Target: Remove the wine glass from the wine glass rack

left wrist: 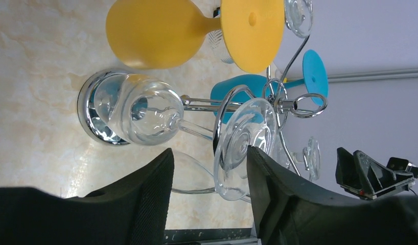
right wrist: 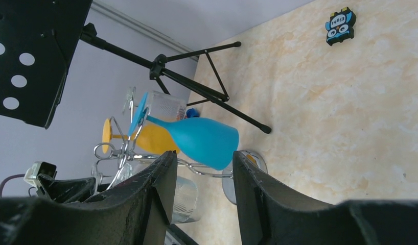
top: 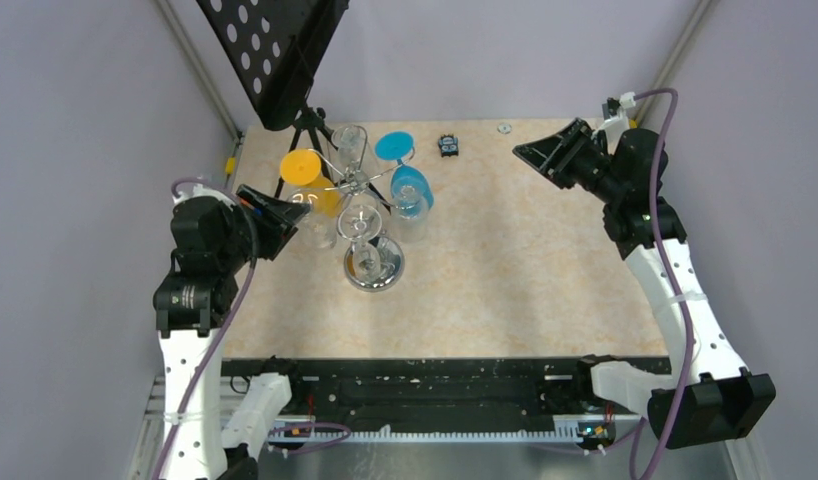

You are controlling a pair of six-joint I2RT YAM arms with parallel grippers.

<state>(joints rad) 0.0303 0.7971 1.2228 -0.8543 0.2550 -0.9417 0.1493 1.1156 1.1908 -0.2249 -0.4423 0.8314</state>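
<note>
The left gripper (left wrist: 209, 158) is hovering wide open and empty beside the silver wire rack with the round chrome base (left wrist: 86, 109) near the far-left corner of the table (top: 505, 260), probably lining up on the clear wine glass (left wrist: 145, 115) hanging upside down there, while the right gripper (right wrist: 203, 158) is idling open and empty too.

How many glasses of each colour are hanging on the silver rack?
Yellow wine glass: 1
Blue wine glass: 1
Clear wine glasses: 4, as best the overlapping glass allows
Total: 6
</note>
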